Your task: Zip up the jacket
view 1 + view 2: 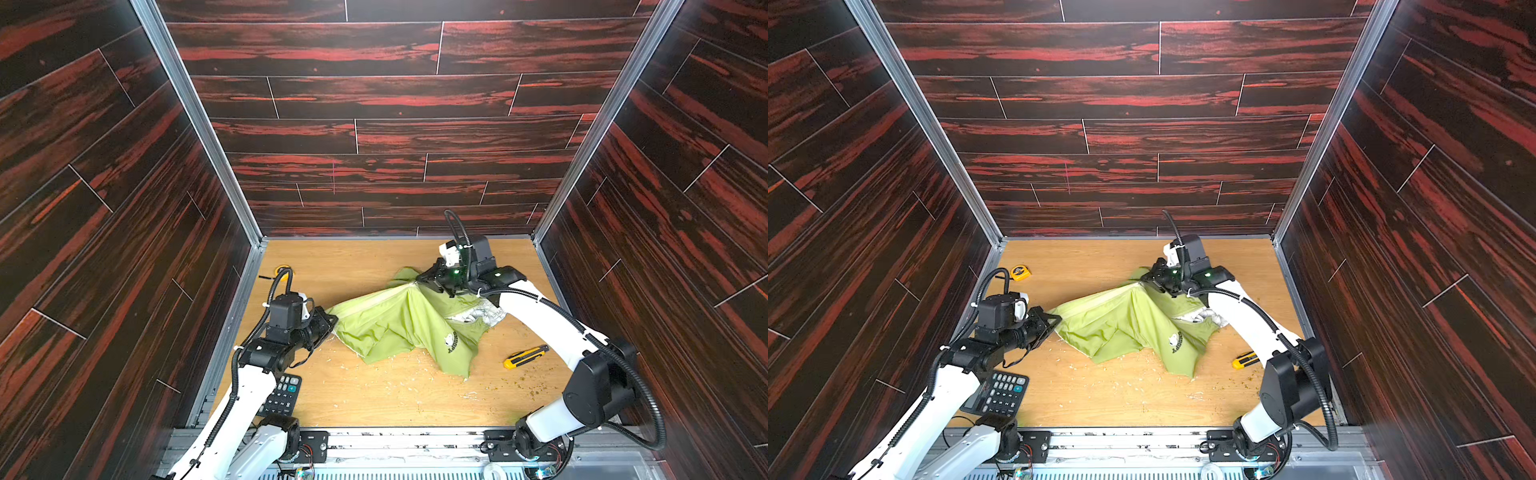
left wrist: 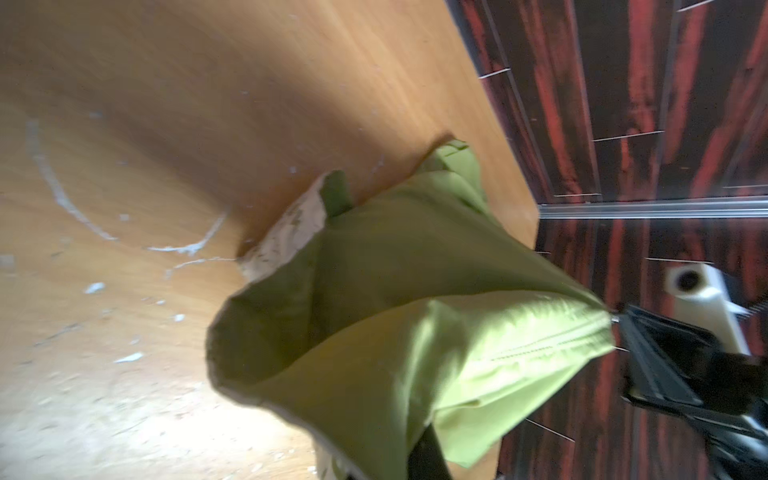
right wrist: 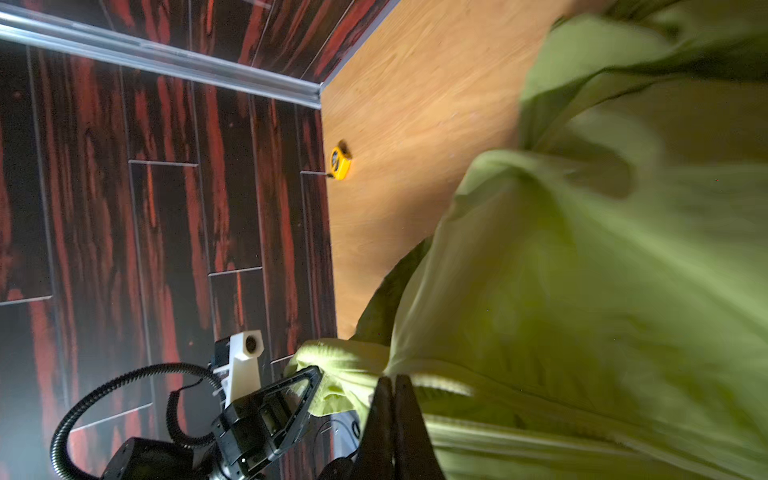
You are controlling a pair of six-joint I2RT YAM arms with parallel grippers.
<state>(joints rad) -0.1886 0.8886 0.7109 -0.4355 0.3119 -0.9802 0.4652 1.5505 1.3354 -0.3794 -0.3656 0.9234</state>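
The lime-green jacket (image 1: 399,328) hangs stretched above the wooden table (image 1: 374,399) between both grippers, its lower folds and chest logo (image 1: 451,340) drooping onto the wood. My left gripper (image 1: 332,322) is shut on the jacket's left end; in the left wrist view fabric (image 2: 395,299) covers all but one dark finger (image 2: 428,457). My right gripper (image 3: 392,399) is shut on the raised zipper edge at the back right, also seen in a top view (image 1: 1144,279). The zipper line (image 1: 374,297) runs taut between them. White printed lining (image 1: 478,313) shows under the right arm.
A yellow tape measure (image 1: 282,272) lies at the back left. A black calculator (image 1: 1000,392) sits under the left arm. A yellow utility knife (image 1: 525,356) lies right of the jacket. Pale shavings (image 1: 399,374) are scattered on the wood. Dark panelled walls enclose three sides.
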